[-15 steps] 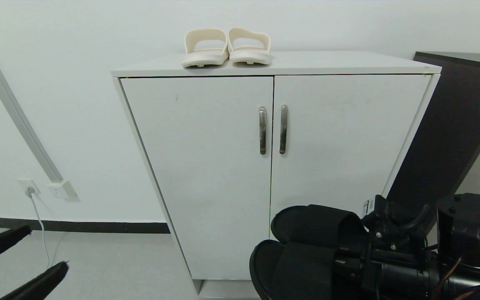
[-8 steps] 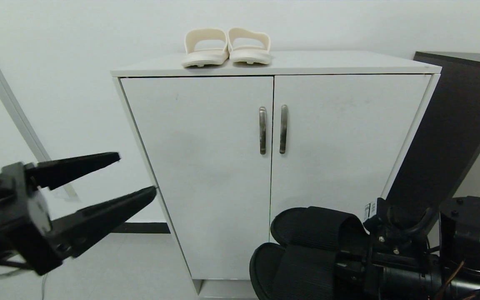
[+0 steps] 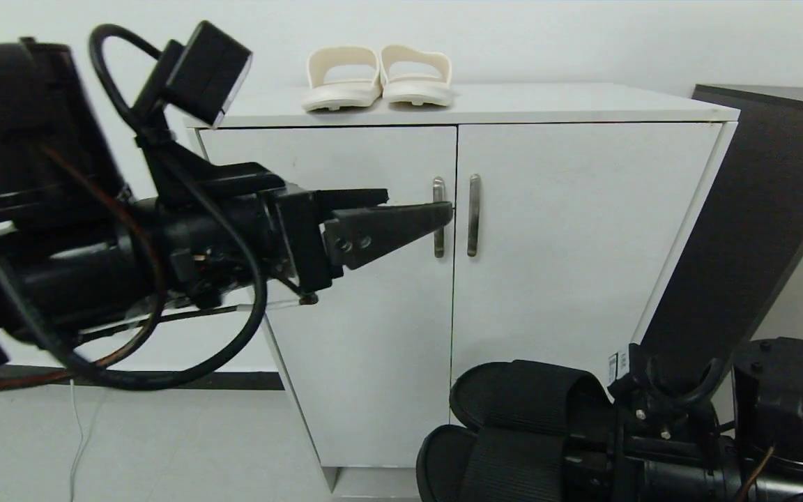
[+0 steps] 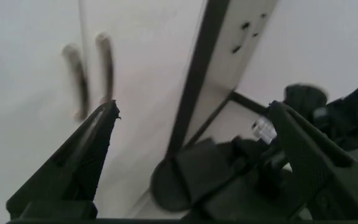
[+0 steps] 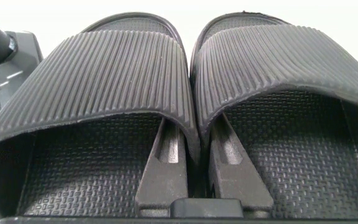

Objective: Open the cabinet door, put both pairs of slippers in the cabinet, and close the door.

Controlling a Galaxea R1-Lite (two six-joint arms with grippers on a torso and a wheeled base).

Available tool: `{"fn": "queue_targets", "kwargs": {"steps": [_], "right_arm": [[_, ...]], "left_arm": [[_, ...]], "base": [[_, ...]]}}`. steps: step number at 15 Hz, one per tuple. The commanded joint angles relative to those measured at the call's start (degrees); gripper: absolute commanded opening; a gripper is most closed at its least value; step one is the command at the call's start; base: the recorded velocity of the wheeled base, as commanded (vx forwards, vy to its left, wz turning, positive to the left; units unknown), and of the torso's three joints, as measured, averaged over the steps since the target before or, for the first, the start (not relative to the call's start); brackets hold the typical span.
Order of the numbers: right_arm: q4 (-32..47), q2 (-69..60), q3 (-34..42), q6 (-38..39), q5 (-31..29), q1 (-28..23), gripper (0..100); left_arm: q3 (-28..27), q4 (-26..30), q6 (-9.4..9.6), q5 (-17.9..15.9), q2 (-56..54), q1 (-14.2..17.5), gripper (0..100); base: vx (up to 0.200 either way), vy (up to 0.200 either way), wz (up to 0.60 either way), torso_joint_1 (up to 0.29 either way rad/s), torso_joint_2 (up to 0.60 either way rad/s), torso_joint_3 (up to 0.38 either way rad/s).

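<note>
At cabinet (image 3: 346,335) front, L gripper (image 3: 419,201), jaws apart, is hovering beside upright left-door handle (image 3: 438,238); R gripper (image 5: 195,167) is clamping black slippers (image 3: 513,411).

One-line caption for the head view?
Left gripper by left handle of closed cabinet; right gripper holds black slippers; white slippers on top.

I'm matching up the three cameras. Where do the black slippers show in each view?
Head view: black slippers low and right of centre, in front of the cabinet.
Left wrist view: black slippers seen toe-first, beyond the fingers, beside the cabinet's corner.
Right wrist view: black slippers close up, side by side, ribbed straps facing the camera.
Shared landmark, head and left wrist views: the door handles.
</note>
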Motion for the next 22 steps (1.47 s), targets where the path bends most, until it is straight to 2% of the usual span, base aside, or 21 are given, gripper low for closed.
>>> {"fn": "queue_targets", "kwargs": {"steps": [1,2,5,9,10,11,15,19,20,22], "right_arm": [[0.0,0.4,0.4,0.0,0.8,0.0,0],[0.0,0.5,0.6,0.1,1.7,0.0,0],[-0.1,1.4,0.8,0.0,2.1,0.1,0],[-0.2,1.8,0.8,0.0,2.2,0.3,0],[-0.2,1.8,0.8,0.0,2.2,0.3,0],[-0.2,1.9,0.8,0.0,2.2,0.3,0],[-0.2,2.1,0.8,0.0,2.2,0.3,0],[-0.6,2.6,0.8,-0.1,2.1,0.3,0],[-0.8,3.1,0.8,-0.2,2.0,0.3,0],[-1.0,3.4,0.8,-0.4,1.9,0.3,0]], "left_arm": [[-5.5,0.1,-0.7,-2.1,6.8,-1.9,100],[-6.8,0.4,-0.87,-2.9,8.1,-2.7,100],[-10.9,0.4,-3.16,-3.3,12.6,-3.9,100],[-13.3,0.3,-3.77,-3.5,16.0,-4.7,100],[-14.3,0.3,-6.06,-4.3,16.4,-4.7,100],[-15.5,0.4,-7.99,-7.1,16.9,-4.2,100],[-16.7,0.5,-8.08,-6.4,18.8,-2.3,100],[-16.4,0.5,-7.55,-2.1,19.6,-1.8,100],[-16.4,0.5,-6.76,0.0,19.6,-1.8,100],[-16.6,0.7,-6.41,1.0,19.7,-1.8,100]], "base": [[0.0,0.0,0.0,0.0,0.0,0.0],[0.0,0.0,0.0,0.0,0.0,0.0],[0.0,0.0,0.0,0.0,0.0,0.0],[0.0,0.0,0.0,0.0,0.0,0.0],[0.0,0.0,0.0,0.0,0.0,0.0],[0.0,0.0,0.0,0.0,0.0,0.0],[0.0,0.0,0.0,0.0,0.0,0.0],[0.0,0.0,0.0,0.0,0.0,0.0],[0.0,0.0,0.0,0.0,0.0,0.0],[0.0,0.0,0.0,0.0,0.0,0.0]]}}
